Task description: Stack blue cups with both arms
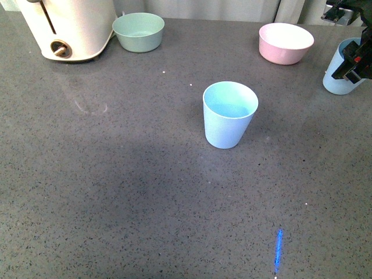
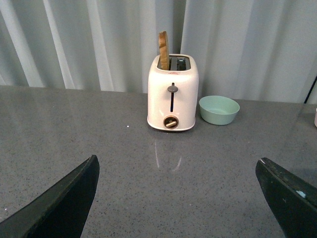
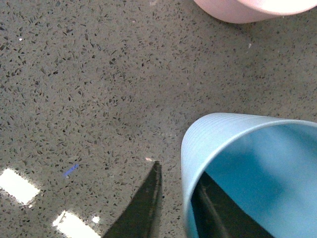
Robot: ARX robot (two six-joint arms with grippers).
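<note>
One light blue cup [image 1: 228,116] stands upright and empty in the middle of the grey counter. A second blue cup [image 1: 340,72] stands at the far right edge. My right gripper [image 1: 356,61] is closing on this cup. In the right wrist view the cup's [image 3: 257,168] rim wall lies between the jaws of the gripper [image 3: 181,171]: one finger [image 3: 143,208] is outside the wall and the other [image 3: 218,208] is inside the cup. My left gripper [image 2: 177,161] is open and empty above bare counter, out of the front view.
A pink bowl [image 1: 285,42] sits at the back right, close to the right cup, and shows in the right wrist view [image 3: 247,7]. A green bowl [image 1: 138,31] and a white toaster [image 1: 67,26] stand at the back left, ahead of the left gripper [image 2: 173,94].
</note>
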